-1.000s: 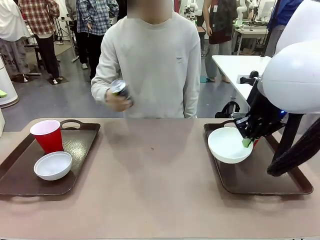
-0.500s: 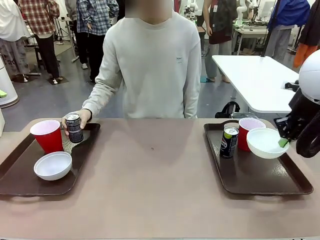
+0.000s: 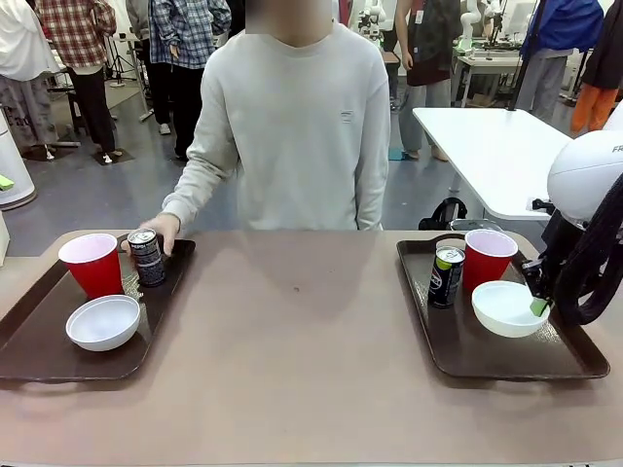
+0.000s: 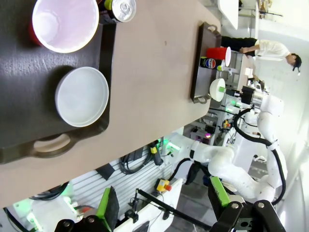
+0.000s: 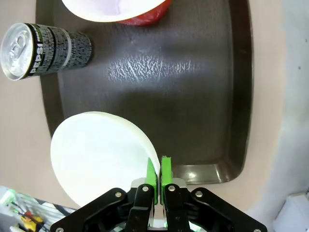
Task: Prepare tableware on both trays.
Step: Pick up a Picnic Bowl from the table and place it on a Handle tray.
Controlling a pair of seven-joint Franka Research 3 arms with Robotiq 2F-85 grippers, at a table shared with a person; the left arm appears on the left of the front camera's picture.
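Where the right gripper point(image 5: 158, 175) meets the white bowl point(image 3: 506, 308), its green pads are pinched on the bowl's rim, nearly closed with only the thin wall between them. Bowl sits low over the right tray point(image 3: 574, 358); whether it touches the tray floor cannot be told. Beyond the fingers, at the tray's far end from the gripper, stand a red cup point(image 3: 488, 258) and a dark can point(image 3: 447, 276) side by side, both upright, can just clear of the cup.

Left gripper point(image 4: 164, 203): fingers spread wide apart, holding nothing, hanging high off to the side of the left tray point(image 4: 29, 106). Past its fingertips lie a second white bowl point(image 4: 82, 96) near the loop handle, then a second red cup point(image 4: 65, 23), then a second can point(image 4: 119, 9) at the tray's edge.

Person's hand point(image 3: 161, 232) wraps that can from behind, can upright on the tray beside the cup.
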